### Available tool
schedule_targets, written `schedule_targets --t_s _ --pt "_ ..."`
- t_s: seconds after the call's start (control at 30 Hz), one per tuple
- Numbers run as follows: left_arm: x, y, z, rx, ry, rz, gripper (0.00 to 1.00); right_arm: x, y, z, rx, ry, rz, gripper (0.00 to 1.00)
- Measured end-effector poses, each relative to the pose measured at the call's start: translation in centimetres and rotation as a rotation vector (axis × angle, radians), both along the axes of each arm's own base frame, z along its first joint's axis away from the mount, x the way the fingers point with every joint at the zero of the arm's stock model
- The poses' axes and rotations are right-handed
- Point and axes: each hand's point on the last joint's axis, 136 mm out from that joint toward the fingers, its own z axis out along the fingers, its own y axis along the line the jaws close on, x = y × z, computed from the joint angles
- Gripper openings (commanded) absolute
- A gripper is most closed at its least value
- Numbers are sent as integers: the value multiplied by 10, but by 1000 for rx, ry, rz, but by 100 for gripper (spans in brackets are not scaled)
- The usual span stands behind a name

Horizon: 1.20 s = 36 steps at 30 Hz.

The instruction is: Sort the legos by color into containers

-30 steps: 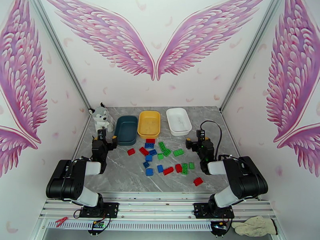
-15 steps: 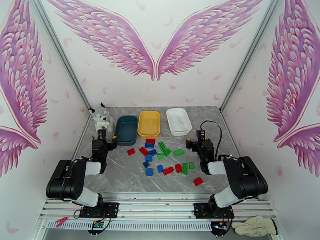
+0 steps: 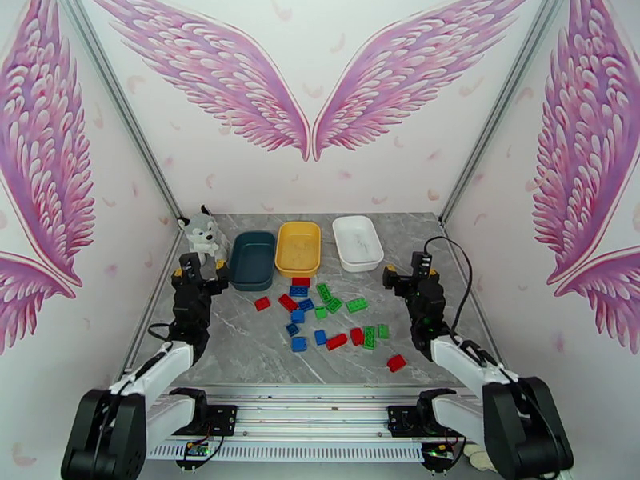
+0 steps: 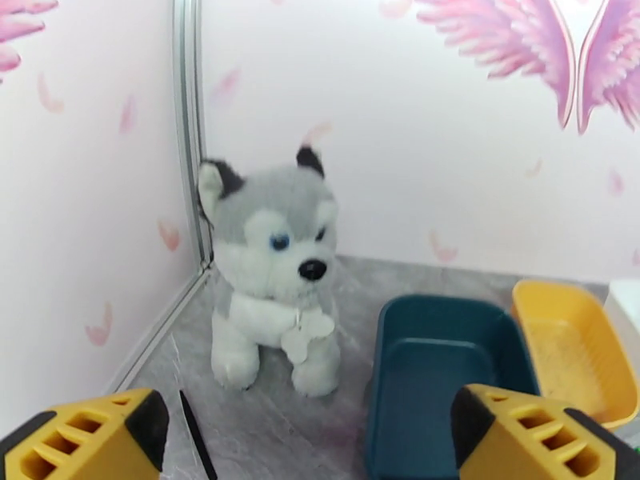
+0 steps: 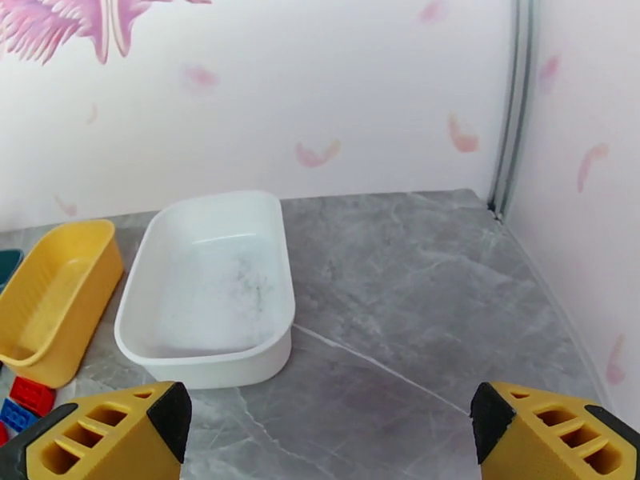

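The legos (image 3: 320, 314), red, blue and green bricks, lie scattered on the grey marble table between the arms. One red brick (image 3: 396, 362) sits apart at the near right. Behind them stand the containers: a dark teal tray (image 3: 253, 259), a yellow tray (image 3: 298, 248) and a white tray (image 3: 358, 242), all without bricks. My left gripper (image 3: 198, 267) hangs open left of the teal tray (image 4: 440, 370), facing the husky. My right gripper (image 3: 409, 270) hangs open right of the white tray (image 5: 208, 298). A red lego (image 5: 32, 394) and a blue one (image 5: 14, 415) show beside the yellow tray (image 5: 56, 298).
A grey-white plush husky (image 3: 200, 234) sits in the back left corner, close to the left wall and the teal tray. Metal frame posts (image 4: 188, 130) run up the corners. Bare marble (image 5: 416, 314) stretches right of the white tray to the right wall.
Both arms have changed pose. The left gripper shifted left and back toward the husky; the right gripper shifted right and back. Both stay open. The legos have not moved.
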Motion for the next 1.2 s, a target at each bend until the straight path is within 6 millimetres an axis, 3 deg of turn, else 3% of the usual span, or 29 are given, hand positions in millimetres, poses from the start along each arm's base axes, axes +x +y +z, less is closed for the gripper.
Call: schedule_targets --t_s 0.1,0.33,0.47,0.6,0.67,0.77,0.9,1.03,1.13,1.2 --pt "-15 -7 24 -126 -59 -23 99 -4 0 28 107 13 -20 99" --pt "-28 -54 79 -399 -65 -262 99 -8 35 84 368 182 97 99" --pt "-41 -82 110 -508 -17 -376 99 -34 39 79 409 249 113 99" --pt "-87 -102 122 -505 -91 -558 99 -77 41 57 451 228 145 99" --pt "-111 -102 115 -494 -139 -609 99 -93 44 51 472 216 172 99" --pt "-119 -103 113 -491 -142 -629 99 -97 48 59 467 221 201 99" --pt "-94 -115 85 -494 -11 -629 99 -88 60 56 461 277 258 99" --pt "-69 -125 38 -536 135 -602 99 -79 67 29 466 391 273 99" --pt "-65 -124 4 -594 189 -564 99 -70 70 8 465 484 258 99" --pt "-64 -123 -9 -639 197 -547 99 -66 74 -7 464 539 257 99"
